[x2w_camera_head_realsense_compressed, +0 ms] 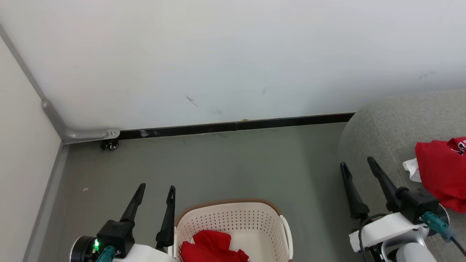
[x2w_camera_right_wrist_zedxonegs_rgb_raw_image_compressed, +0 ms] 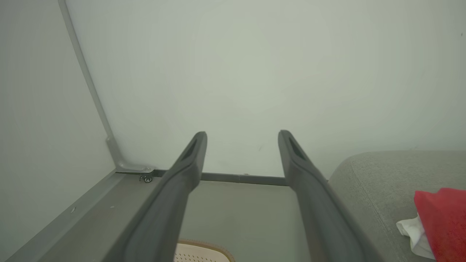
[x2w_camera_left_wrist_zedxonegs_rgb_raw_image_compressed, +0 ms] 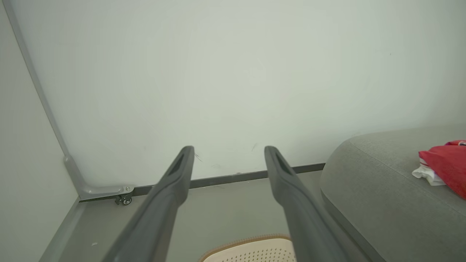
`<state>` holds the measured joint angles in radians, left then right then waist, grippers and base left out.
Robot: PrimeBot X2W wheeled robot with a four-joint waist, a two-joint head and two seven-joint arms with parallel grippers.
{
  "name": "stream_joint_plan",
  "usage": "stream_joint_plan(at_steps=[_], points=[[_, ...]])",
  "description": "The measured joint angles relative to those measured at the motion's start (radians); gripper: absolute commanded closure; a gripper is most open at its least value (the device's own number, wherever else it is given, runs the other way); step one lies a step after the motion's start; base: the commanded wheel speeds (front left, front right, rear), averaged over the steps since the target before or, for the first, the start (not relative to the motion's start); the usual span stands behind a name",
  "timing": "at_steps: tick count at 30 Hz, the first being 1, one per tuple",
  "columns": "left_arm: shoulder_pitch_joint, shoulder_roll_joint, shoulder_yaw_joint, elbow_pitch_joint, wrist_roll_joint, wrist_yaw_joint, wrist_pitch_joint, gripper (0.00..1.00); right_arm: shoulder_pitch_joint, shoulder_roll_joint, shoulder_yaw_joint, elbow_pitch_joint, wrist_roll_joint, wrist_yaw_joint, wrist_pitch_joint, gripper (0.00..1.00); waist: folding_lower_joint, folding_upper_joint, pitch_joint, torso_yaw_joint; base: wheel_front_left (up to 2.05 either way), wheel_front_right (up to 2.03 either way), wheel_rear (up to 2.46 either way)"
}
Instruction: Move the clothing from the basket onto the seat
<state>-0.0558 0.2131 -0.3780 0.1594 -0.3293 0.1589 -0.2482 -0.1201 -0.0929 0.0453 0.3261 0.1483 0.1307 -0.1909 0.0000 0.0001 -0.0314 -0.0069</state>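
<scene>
The cream basket (x2w_camera_head_realsense_compressed: pixel 233 218) with a brown rim stands on the floor at the bottom middle of the head view, and a red piece of clothing (x2w_camera_head_realsense_compressed: pixel 211 247) lies inside it. Another red garment with white trim (x2w_camera_head_realsense_compressed: pixel 442 174) rests on the grey seat (x2w_camera_head_realsense_compressed: pixel 393 131) at the right. My left gripper (x2w_camera_head_realsense_compressed: pixel 156 187) hangs open and empty just left of the basket. My right gripper (x2w_camera_head_realsense_compressed: pixel 358 163) is open and empty at the seat's rounded left edge. Both wrist views show the seat (x2w_camera_left_wrist_zedxonegs_rgb_raw_image_compressed: pixel 382 189) (x2w_camera_right_wrist_zedxonegs_rgb_raw_image_compressed: pixel 378 182), the red garment (x2w_camera_left_wrist_zedxonegs_rgb_raw_image_compressed: pixel 447 163) (x2w_camera_right_wrist_zedxonegs_rgb_raw_image_compressed: pixel 440 222) and the basket rim (x2w_camera_left_wrist_zedxonegs_rgb_raw_image_compressed: pixel 251 242) (x2w_camera_right_wrist_zedxonegs_rgb_raw_image_compressed: pixel 196 251).
A white wall (x2w_camera_head_realsense_compressed: pixel 233 54) with a black skirting strip (x2w_camera_head_realsense_compressed: pixel 236 126) closes the far side. A grey panel with a small caster (x2w_camera_head_realsense_compressed: pixel 111 145) stands along the left. Grey floor (x2w_camera_head_realsense_compressed: pixel 236 163) lies between the basket and the wall.
</scene>
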Motion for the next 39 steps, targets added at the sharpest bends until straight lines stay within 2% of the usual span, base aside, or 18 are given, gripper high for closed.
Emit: stream_joint_plan(at_steps=[7, 21, 39], points=[[0.022, -0.002, 0.009, 0.000, 0.000, 0.003, 0.000, 0.00, 0.080, 0.029, -0.005, -0.035, -0.008, 0.000, 0.025, 0.00, 0.0000, 0.0000, -0.020, 0.017, 0.00, 0.00, 0.00], [0.056, -0.001, 0.056, -0.010, 0.025, 0.035, 0.000, 0.00, 0.180, 0.043, -0.009, -0.112, -0.034, 0.000, 0.077, 0.00, 0.0000, 0.0000, -0.017, 0.015, 0.00, 0.00, 0.00], [0.070, 0.000, 0.069, -0.032, 0.035, 0.033, 0.000, 0.00, 0.216, 0.048, -0.009, -0.206, -0.041, 0.000, 0.108, 0.00, 0.0000, 0.0000, -0.001, -0.007, 0.00, 0.00, 0.00]])
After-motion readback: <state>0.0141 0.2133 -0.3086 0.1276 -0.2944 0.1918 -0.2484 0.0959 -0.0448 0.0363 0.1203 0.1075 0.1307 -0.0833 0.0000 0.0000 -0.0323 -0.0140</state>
